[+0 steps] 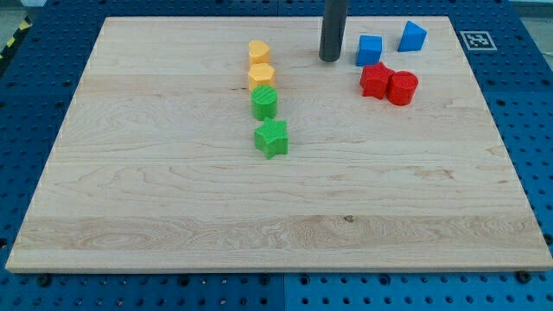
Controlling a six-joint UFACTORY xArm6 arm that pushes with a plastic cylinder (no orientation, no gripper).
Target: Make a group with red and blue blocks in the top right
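Near the view's top right, a blue cube (pixel 369 49) and a blue triangular block (pixel 412 36) sit on the wooden board. Just below them a red star-shaped block (pixel 375 79) touches a red cylinder (pixel 402 88). My tip (pixel 329 59) rests on the board just left of the blue cube, a small gap apart, and up-left of the red star block. The rod rises out of the view's top.
A column stands left of the tip: a yellow block (pixel 258 51), a yellow hexagonal block (pixel 261 76), a green cylinder (pixel 264 103) and a green star-shaped block (pixel 271 138). The wooden board (pixel 259 216) lies on a blue perforated table, with a marker tag (pixel 476 40) at the top right.
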